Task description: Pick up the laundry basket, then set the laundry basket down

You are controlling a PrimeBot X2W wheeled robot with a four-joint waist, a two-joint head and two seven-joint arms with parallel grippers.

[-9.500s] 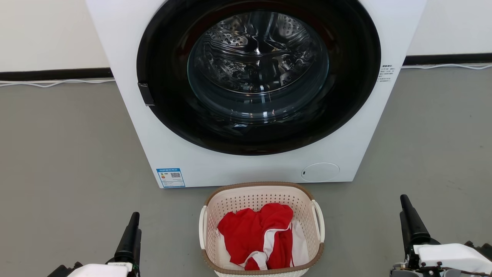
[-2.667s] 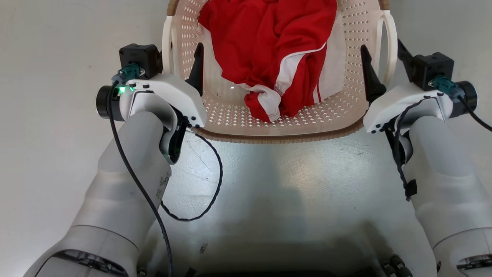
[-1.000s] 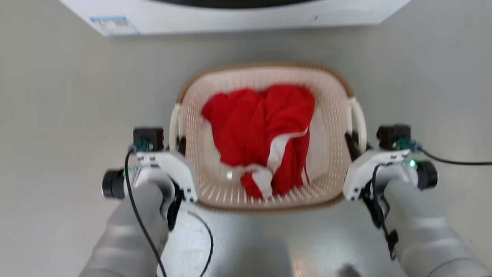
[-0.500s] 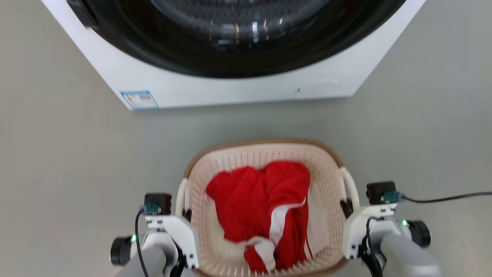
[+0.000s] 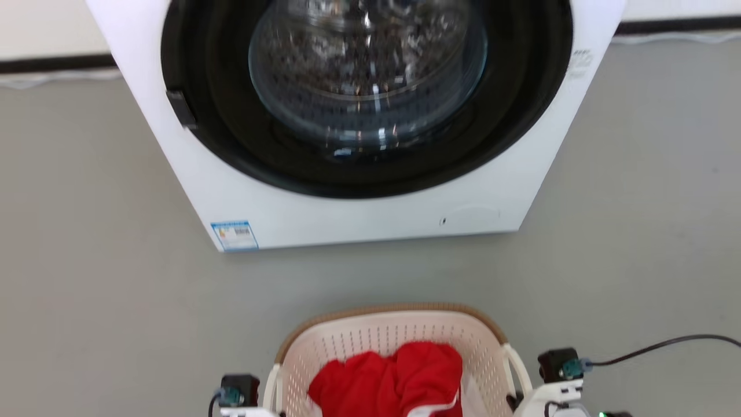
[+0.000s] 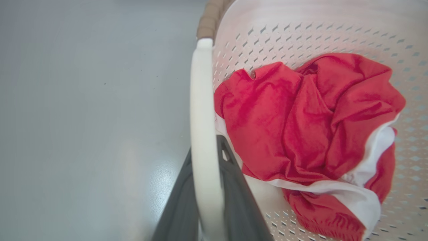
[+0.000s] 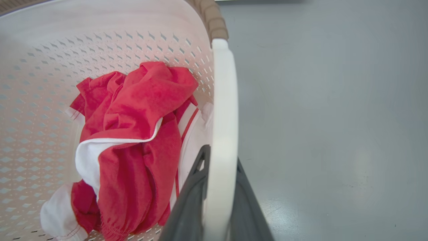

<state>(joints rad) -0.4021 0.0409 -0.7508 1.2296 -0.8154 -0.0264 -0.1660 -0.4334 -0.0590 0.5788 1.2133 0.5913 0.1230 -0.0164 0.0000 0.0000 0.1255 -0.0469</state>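
The laundry basket [image 5: 393,341] is in front of the washing machine [image 5: 359,226], roughly level with the middle of its front and well apart from it, with a strip of grey floor [image 5: 87,260] between the two. Whether the basket's underside touches the floor cannot be told. Its brown rim band [image 5: 382,310] curves along the side nearest the machine, and inside lies a crumpled red and white garment [image 6: 301,117], heaped against the perforated cream wall. The left pincer [image 6: 204,157] is closed around the basket's left handle [image 6: 202,110]: one dark finger lies outside the white bar and the other inside it, both pressed against it. The right pincer [image 7: 220,159] grips the right handle [image 7: 224,100] the same way, its two dark fingers clamped on either side of the white bar, the inner one next to the white part of the garment. On the washing machine, the round glass door [image 5: 365,75] in its black ring faces the basket, and a small blue label [image 5: 234,234] sits at the lower left corner of the white front. A black cable [image 5: 654,347] runs from the camera on the right wrist off to the right.
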